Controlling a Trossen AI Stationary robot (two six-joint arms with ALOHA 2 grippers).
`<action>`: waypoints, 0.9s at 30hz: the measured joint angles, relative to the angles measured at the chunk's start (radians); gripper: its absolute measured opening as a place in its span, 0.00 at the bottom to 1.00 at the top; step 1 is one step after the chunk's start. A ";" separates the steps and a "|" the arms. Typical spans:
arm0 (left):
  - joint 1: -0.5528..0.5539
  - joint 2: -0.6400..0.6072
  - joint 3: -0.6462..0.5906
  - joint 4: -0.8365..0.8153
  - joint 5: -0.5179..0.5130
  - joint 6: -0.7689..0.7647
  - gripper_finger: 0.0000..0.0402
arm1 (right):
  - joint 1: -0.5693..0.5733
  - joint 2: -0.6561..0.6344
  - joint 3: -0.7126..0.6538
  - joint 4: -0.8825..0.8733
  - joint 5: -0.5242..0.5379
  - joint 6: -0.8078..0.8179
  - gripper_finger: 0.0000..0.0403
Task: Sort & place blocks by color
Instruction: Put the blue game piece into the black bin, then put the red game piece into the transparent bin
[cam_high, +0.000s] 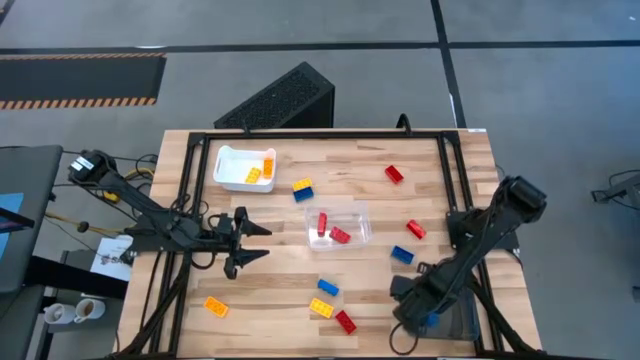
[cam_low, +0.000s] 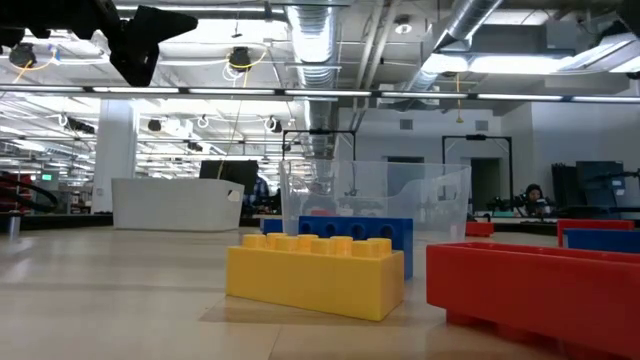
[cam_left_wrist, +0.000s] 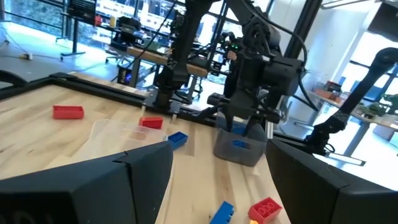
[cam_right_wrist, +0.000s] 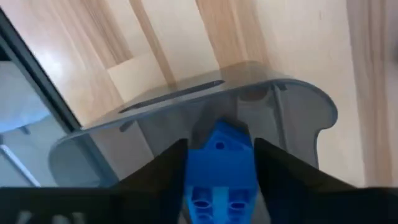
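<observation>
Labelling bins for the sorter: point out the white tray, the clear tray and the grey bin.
white tray (cam_high: 228, 172), high view, bare floor of the tray.
clear tray (cam_high: 357, 214), high view, bare corner by its rim.
grey bin (cam_right_wrist: 292, 102), right wrist view, its wall above the held blue block (cam_right_wrist: 219, 163).
</observation>
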 joint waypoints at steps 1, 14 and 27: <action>0.000 0.000 0.000 0.000 0.000 0.000 0.61 | -0.006 -0.006 -0.002 0.002 -0.008 0.005 0.54; 0.000 0.000 0.000 -0.011 -0.053 0.053 0.61 | -0.137 -0.258 -0.001 -0.144 0.154 -0.098 0.73; 0.072 0.000 0.000 -0.001 -0.078 0.069 0.61 | -0.578 -0.416 -0.001 -0.142 0.378 -0.594 0.72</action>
